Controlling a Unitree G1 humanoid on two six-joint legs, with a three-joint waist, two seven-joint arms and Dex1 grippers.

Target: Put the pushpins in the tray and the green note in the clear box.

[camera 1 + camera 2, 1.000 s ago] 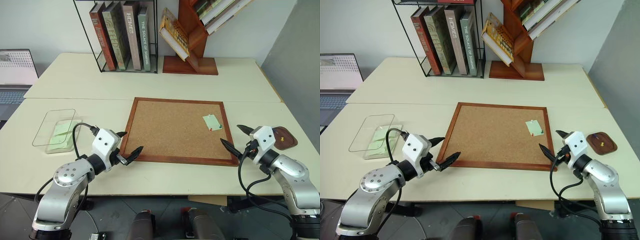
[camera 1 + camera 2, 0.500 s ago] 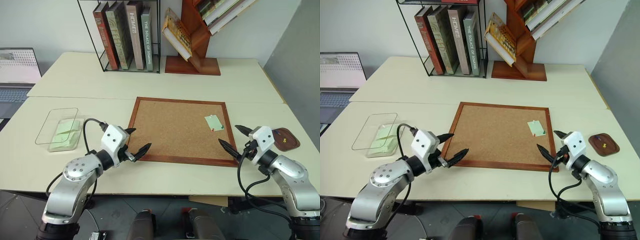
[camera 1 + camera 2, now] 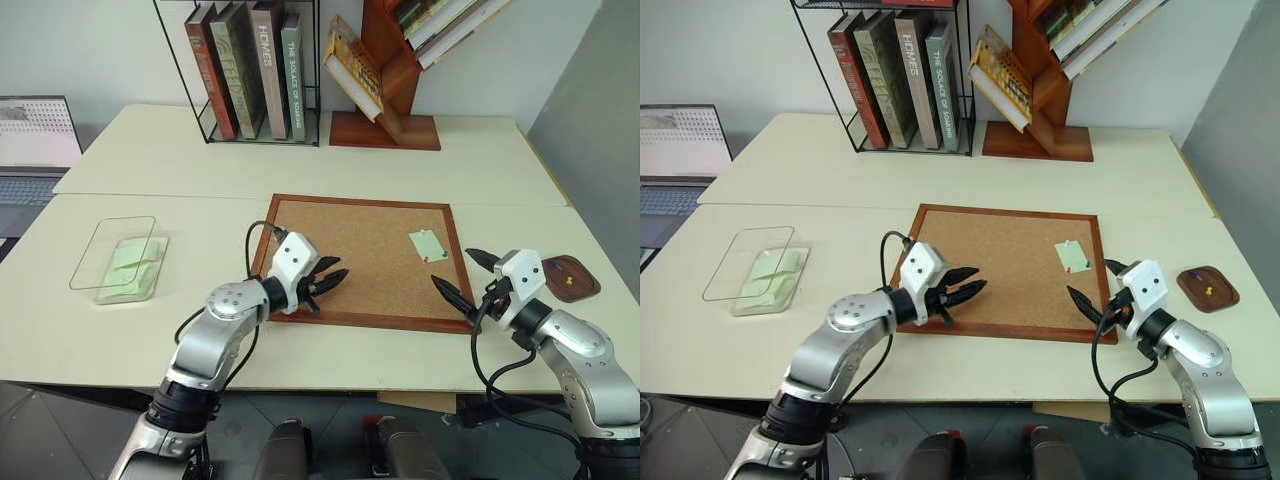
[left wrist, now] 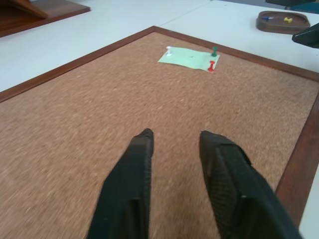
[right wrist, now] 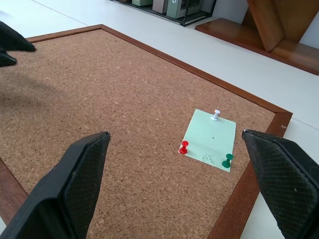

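Note:
The green note lies pinned on the right part of the corkboard by three pushpins: a white one, a red one and a green one. My left gripper hovers over the board's left half, pointing toward the note. Its fingers stand a narrow gap apart with nothing between them. At the board's right front corner my right gripper is wide open and empty, facing the note. The brown tray sits right of the board and holds a yellow pin and a blue pin. The clear box stands at the far left.
Green paper lies inside the clear box, which is open at the top. A wire rack of books and a wooden slanted bookshelf stand at the back. A laptop sits at the far left.
My left gripper has swung right from the board's left frame to over the cork, and its jaws have narrowed. The right gripper has stayed where it was.

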